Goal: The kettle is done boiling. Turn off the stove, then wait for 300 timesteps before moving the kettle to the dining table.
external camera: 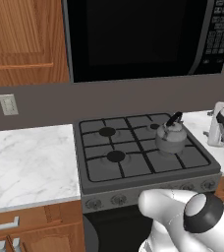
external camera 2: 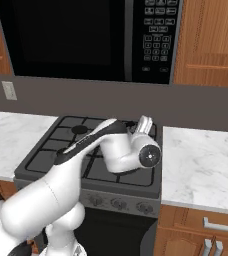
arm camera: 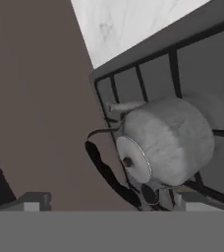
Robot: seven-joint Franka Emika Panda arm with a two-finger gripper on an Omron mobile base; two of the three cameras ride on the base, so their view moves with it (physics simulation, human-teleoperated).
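Kettle [external camera: 171, 137] sits on the stove [external camera: 143, 160], on the black grate over the front right burner, handle arched up and tilted toward the wall. In the left base view, going left to right, a marble counter [external camera: 28, 165] lies left of the stove, then the two left burners, then the kettle, then the white arm rising at the right edge. Above hangs a black microwave [external camera: 138, 37]. In the hand view the kettle [arm camera: 165, 142] appears rolled sideways, lying between and just beyond the two finger tips, one at the lower left [arm camera: 33, 201] and one at the lower right [arm camera: 195, 201]. The gripper [arm camera: 114, 202] stands wide open, with nothing held, near the kettle but not touching it.
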